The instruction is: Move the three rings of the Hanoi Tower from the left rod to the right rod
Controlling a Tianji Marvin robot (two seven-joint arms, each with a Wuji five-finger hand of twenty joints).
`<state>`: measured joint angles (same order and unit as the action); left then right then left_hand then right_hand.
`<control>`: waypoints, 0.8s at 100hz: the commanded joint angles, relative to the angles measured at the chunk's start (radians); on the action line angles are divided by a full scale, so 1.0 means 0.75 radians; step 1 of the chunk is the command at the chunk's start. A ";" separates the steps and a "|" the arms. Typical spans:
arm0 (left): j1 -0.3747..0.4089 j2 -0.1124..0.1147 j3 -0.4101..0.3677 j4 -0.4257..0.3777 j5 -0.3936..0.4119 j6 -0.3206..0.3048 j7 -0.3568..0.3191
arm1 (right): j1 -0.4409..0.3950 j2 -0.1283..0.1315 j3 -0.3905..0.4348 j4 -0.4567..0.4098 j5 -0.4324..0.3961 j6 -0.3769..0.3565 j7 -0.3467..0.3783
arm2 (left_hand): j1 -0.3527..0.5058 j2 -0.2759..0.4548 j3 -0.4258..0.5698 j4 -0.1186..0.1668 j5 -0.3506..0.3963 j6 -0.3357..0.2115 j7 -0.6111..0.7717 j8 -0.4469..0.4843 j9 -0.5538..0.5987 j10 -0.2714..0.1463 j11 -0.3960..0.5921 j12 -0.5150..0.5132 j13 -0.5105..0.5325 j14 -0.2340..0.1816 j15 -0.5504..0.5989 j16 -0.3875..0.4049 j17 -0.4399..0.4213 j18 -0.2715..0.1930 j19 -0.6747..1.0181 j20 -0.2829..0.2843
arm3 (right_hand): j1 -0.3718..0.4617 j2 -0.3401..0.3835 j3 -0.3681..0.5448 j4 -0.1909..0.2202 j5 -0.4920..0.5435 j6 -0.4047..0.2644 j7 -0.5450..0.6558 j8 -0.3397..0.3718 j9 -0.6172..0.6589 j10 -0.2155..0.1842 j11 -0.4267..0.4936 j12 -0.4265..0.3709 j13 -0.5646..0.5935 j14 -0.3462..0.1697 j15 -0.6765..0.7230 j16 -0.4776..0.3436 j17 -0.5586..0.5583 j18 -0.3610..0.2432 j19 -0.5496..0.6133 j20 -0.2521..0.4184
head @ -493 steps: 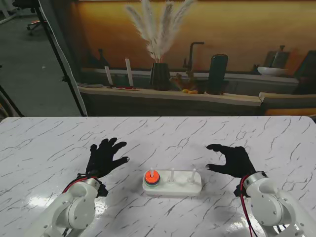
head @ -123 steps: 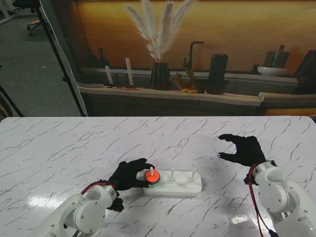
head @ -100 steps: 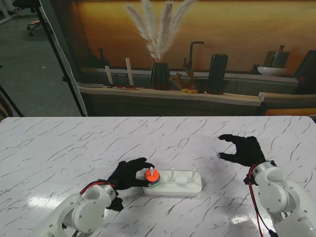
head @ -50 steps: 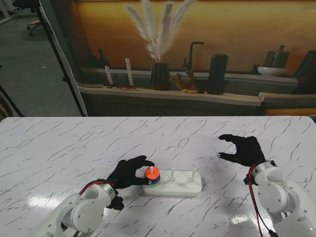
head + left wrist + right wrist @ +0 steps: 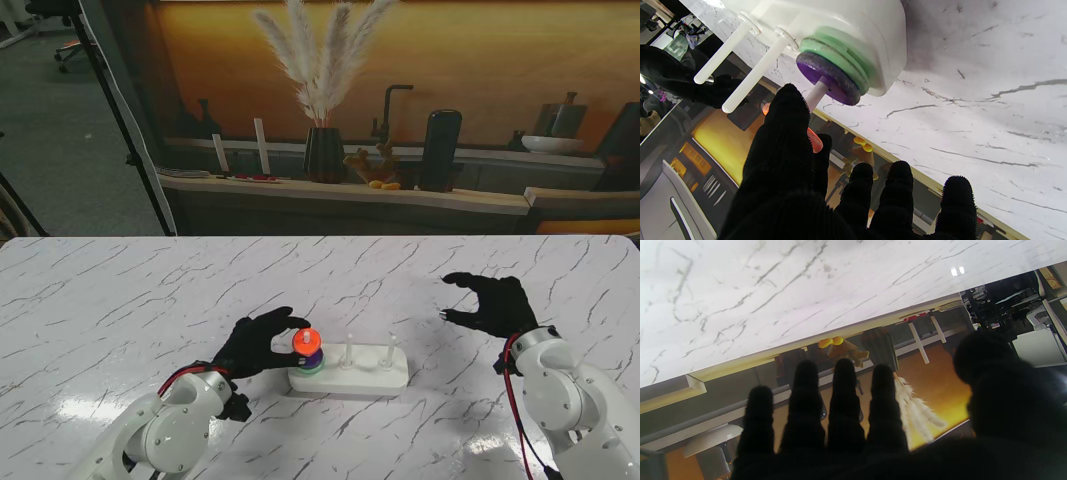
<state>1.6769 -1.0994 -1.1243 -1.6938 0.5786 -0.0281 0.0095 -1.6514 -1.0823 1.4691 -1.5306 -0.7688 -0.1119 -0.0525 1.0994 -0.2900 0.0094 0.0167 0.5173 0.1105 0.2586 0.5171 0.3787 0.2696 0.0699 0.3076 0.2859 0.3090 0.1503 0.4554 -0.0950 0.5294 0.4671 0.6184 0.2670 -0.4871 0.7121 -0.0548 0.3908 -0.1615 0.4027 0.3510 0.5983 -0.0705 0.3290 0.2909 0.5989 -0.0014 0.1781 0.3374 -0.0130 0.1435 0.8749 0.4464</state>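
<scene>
The left wrist view shows what lies under the lifted piece: the purple ring and the green ring sit stacked at the foot of the left rod, purple on top of green, while the orange ring is raised clear of them, pinched between the thumb and a fingertip of the left hand. From the stand's view the left hand is curled round the orange ring near the top of the rod, with the other rings showing as a small dark stack beneath it on the white base. Half a second ago the orange ring sat lower, closer to the stack; it has since risen along the rod. The right hand hangs with fingers spread and holding nothing, well apart from the base, farther out than at first. The right wrist view shows only its four fingers and thumb, the marble and the room beyond it. Count: three rings, three rods, one base, two hands.
</scene>
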 commanded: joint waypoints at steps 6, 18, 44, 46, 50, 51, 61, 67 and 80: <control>0.015 -0.002 -0.017 -0.032 0.002 -0.034 -0.013 | -0.009 -0.008 -0.009 -0.002 0.003 0.000 -0.001 | 0.086 0.082 -0.006 0.023 0.050 -0.066 0.060 0.047 0.003 -0.022 0.007 0.027 0.009 -0.012 0.010 0.019 -0.023 0.029 0.015 -0.008 | 0.008 0.026 -0.020 0.026 0.033 0.016 0.016 -0.003 0.040 -0.008 0.017 0.001 0.001 0.001 0.021 0.009 -0.008 0.325 0.027 -0.016; 0.024 -0.003 -0.033 -0.052 0.005 -0.035 -0.011 | -0.008 -0.008 -0.011 0.001 0.004 0.000 0.000 | 0.082 0.084 -0.008 0.022 0.048 -0.065 0.057 0.047 0.005 -0.023 0.007 0.027 0.009 -0.012 0.010 0.019 -0.023 0.029 0.014 -0.007 | 0.009 0.027 -0.021 0.026 0.032 0.017 0.016 -0.004 0.040 -0.010 0.017 0.001 0.002 0.001 0.022 0.010 -0.007 0.325 0.029 -0.016; 0.029 -0.004 -0.050 -0.077 -0.020 -0.034 -0.020 | -0.007 -0.009 -0.019 0.007 0.011 0.003 -0.002 | 0.075 0.088 -0.011 0.021 0.049 -0.062 0.046 0.037 0.003 -0.023 0.005 0.026 0.008 -0.012 0.009 0.019 -0.023 0.028 0.013 -0.005 | 0.011 0.028 -0.023 0.026 0.032 0.017 0.017 -0.005 0.039 -0.006 0.018 0.001 0.002 0.002 0.022 0.009 -0.006 0.324 0.030 -0.016; 0.028 -0.004 -0.050 -0.079 -0.023 -0.032 -0.022 | -0.006 -0.009 -0.020 0.008 0.012 0.003 -0.002 | 0.076 0.088 -0.011 0.021 0.051 -0.062 0.045 0.036 0.003 -0.023 0.005 0.026 0.008 -0.010 0.009 0.018 -0.024 0.027 0.012 -0.005 | 0.012 0.028 -0.023 0.026 0.033 0.016 0.018 -0.005 0.039 -0.006 0.018 0.001 0.002 0.002 0.022 0.009 -0.005 0.324 0.031 -0.016; 0.026 -0.004 -0.051 -0.083 -0.029 -0.031 -0.029 | -0.006 -0.009 -0.021 0.009 0.013 0.004 -0.003 | 0.075 0.088 -0.012 0.021 0.051 -0.061 0.043 0.032 0.003 -0.022 0.005 0.025 0.007 -0.011 0.008 0.018 -0.024 0.027 0.011 -0.006 | 0.014 0.028 -0.022 0.026 0.033 0.016 0.018 -0.005 0.040 -0.008 0.018 0.001 0.002 0.000 0.022 0.009 -0.006 0.324 0.031 -0.016; 0.026 -0.003 -0.051 -0.083 -0.030 -0.031 -0.030 | -0.006 -0.009 -0.021 0.009 0.013 0.004 -0.003 | 0.075 0.089 -0.012 0.021 0.051 -0.061 0.042 0.032 0.002 -0.020 0.005 0.025 0.008 -0.010 0.008 0.018 -0.024 0.027 0.011 -0.006 | 0.014 0.028 -0.023 0.026 0.033 0.017 0.018 -0.005 0.040 -0.008 0.019 0.001 0.002 -0.001 0.022 0.009 -0.006 0.324 0.031 -0.016; 0.016 -0.002 -0.049 -0.092 -0.037 -0.030 -0.045 | -0.005 -0.009 -0.024 0.011 0.015 0.005 -0.004 | 0.075 0.088 -0.013 0.021 0.052 -0.060 0.039 0.026 0.004 -0.020 0.005 0.025 0.008 -0.008 0.007 0.018 -0.023 0.027 0.010 -0.006 | 0.014 0.030 -0.024 0.026 0.034 0.015 0.019 -0.005 0.038 -0.008 0.019 0.001 0.002 -0.001 0.023 0.009 -0.005 0.325 0.032 -0.016; 0.009 0.000 -0.046 -0.098 -0.036 -0.028 -0.055 | -0.005 -0.010 -0.025 0.012 0.017 0.006 -0.003 | 0.075 0.087 -0.013 0.021 0.053 -0.058 0.038 0.023 0.005 -0.023 0.005 0.025 0.009 -0.010 0.008 0.018 -0.023 0.028 0.009 -0.005 | 0.015 0.029 -0.024 0.026 0.034 0.016 0.020 -0.005 0.039 -0.009 0.019 0.001 0.003 -0.001 0.023 0.009 -0.006 0.325 0.032 -0.016; -0.007 0.005 -0.039 -0.113 -0.034 -0.031 -0.082 | -0.005 -0.010 -0.027 0.015 0.020 0.009 -0.003 | 0.073 0.087 -0.014 0.021 0.053 -0.058 0.036 0.019 0.004 -0.022 0.004 0.025 0.009 -0.010 0.007 0.017 -0.022 0.028 0.008 -0.005 | 0.016 0.031 -0.025 0.026 0.033 0.016 0.020 -0.005 0.037 -0.010 0.019 0.000 0.002 -0.001 0.023 0.009 -0.006 0.324 0.033 -0.016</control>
<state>1.6779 -1.0948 -1.1587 -1.7654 0.5541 -0.0300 -0.0321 -1.6492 -1.0827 1.4538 -1.5212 -0.7560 -0.1076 -0.0544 1.0994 -0.2799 -0.0023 0.0166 0.5173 0.1001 0.2612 0.5278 0.3787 0.2696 0.0699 0.3077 0.2859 0.3090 0.1503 0.4556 -0.0950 0.5294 0.4671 0.6184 0.2788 -0.4857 0.7116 -0.0548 0.3908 -0.1614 0.4027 0.3510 0.5983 -0.0705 0.3290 0.2909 0.5989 -0.0014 0.1784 0.3375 -0.0127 0.1435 0.8855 0.4462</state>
